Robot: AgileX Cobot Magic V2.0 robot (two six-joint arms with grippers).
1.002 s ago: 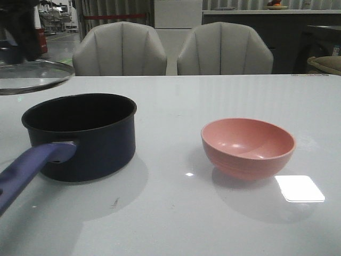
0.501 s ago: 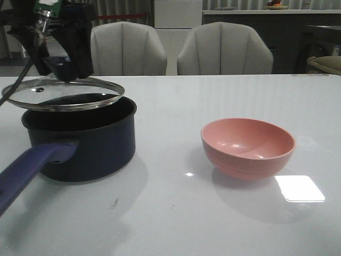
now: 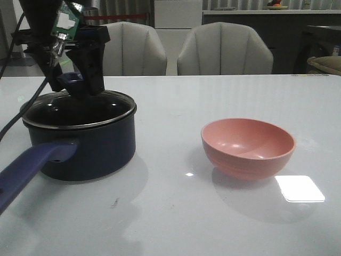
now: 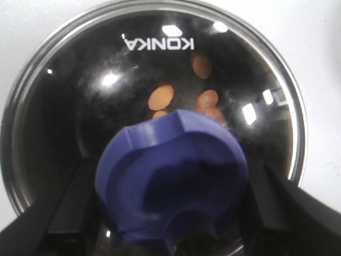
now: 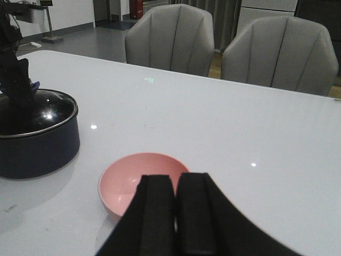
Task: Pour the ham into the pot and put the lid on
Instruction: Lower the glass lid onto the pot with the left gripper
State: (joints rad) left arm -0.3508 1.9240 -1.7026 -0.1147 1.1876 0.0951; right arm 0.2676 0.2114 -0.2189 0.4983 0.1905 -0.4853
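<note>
Black left arm (image 3: pixel 48 32) carries a green circuit board (image 3: pixel 65 21), black cable (image 3: pixel 21 106), and blocky black pincer (image 3: pixel 72 80).

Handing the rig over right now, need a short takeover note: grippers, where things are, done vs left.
Left gripper: shut on the dark blue flared knob of the round clear glass lid, which sits level on the rim of the dark navy saucepan.
Right gripper: jaws shut, empty, hovering near the pink bowl, which holds nothing.
Small orange-pink ham pieces visible through the glass, inside the saucepan.
Done: ham poured, lid placed.
Left: open the left jaws, lift clear of the knob, retract both arms.
</note>
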